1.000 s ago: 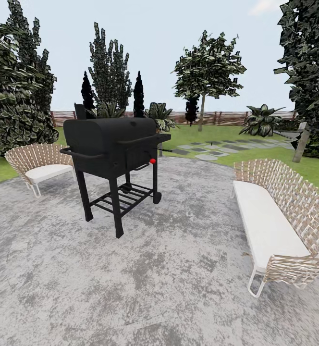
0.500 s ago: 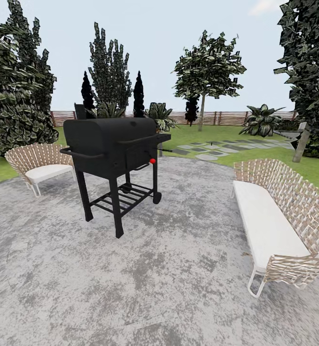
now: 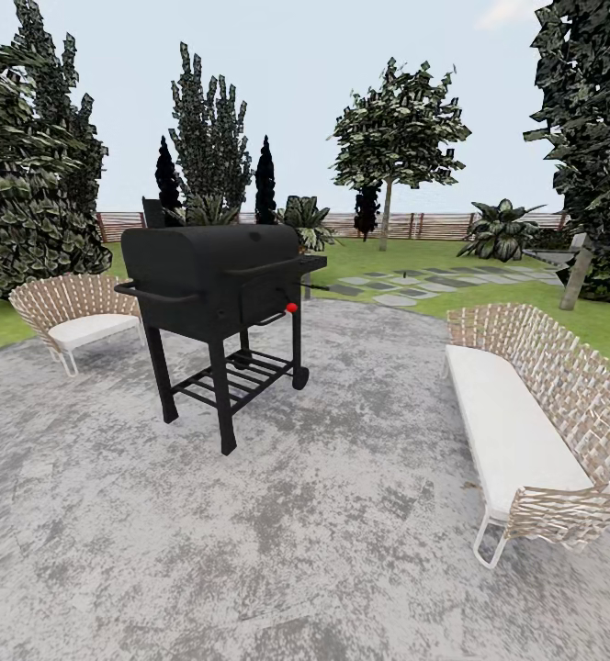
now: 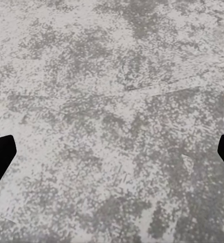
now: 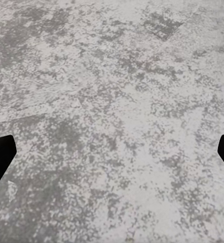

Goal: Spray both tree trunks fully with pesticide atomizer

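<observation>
You're parked on the grey patio point(image 3: 323, 514) facing a black grill point(image 3: 215, 275). The garden lawn point(image 3: 406, 252) and one thick tree trunk point(image 3: 576, 271) sit far right. Left end effector point(image 4: 112, 157) and right end effector point(image 5: 112, 157) both spread wide, holding nothing.

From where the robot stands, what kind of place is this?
It looks like a garden patio. A black grill stands on grey paving between a woven chair and a woven bench, with green lawn and a wooden fence behind.
</observation>
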